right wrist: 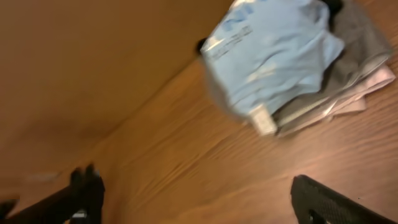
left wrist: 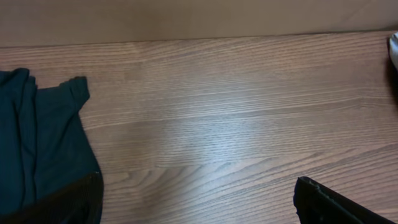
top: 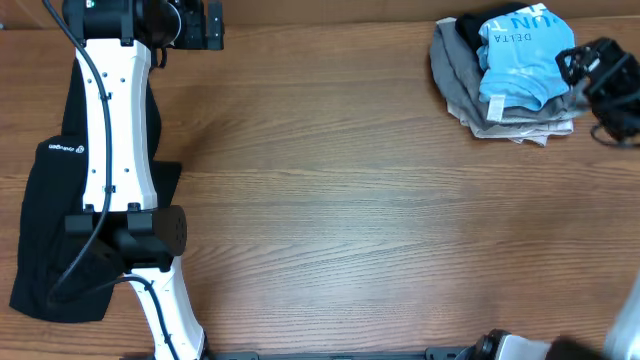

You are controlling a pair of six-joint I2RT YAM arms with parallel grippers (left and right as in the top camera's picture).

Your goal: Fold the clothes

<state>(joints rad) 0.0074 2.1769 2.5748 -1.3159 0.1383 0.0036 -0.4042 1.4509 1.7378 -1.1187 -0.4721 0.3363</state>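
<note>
The light blue T-shirt (top: 520,55) with white lettering lies folded on top of a pile at the back right. It also shows in the right wrist view (right wrist: 273,50). My right gripper (top: 600,70) is at the pile's right side, open and empty (right wrist: 196,193). The black garment (top: 50,200) with a small white logo lies spread at the table's left edge, partly under my left arm. Its edge shows in the left wrist view (left wrist: 43,137). My left gripper (top: 205,25) is at the back left, open and empty over bare wood (left wrist: 199,199).
Grey and beige folded clothes (top: 465,85) lie under the blue T-shirt, also seen in the right wrist view (right wrist: 364,59). The wooden table (top: 350,200) spans the view. My left arm's white links (top: 115,130) cross the black garment.
</note>
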